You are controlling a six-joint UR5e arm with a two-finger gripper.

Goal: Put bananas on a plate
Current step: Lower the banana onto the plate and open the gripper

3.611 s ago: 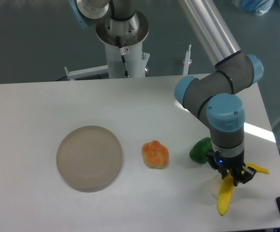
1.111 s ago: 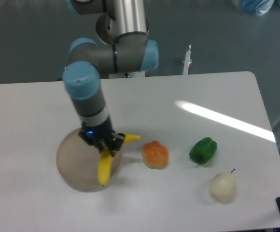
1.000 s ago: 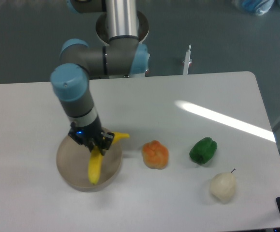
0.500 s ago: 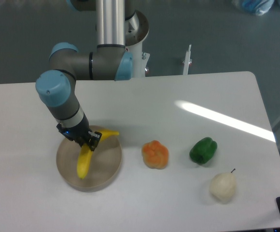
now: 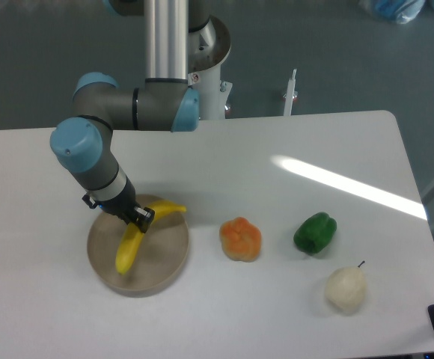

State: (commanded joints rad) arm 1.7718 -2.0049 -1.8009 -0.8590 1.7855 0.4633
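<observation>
- White table (image 5: 277,149) carries the plate (image 5: 164,258).
- Tool (image 5: 132,221) is clamped on the banana (image 5: 131,247), held over the plate, probably for release.

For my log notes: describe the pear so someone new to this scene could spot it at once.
Start at the white table and go to its near right corner. The pear sits there, just in front of the green pepper. It is the only whitish, round fruit, with a thin dark stem.
</observation>
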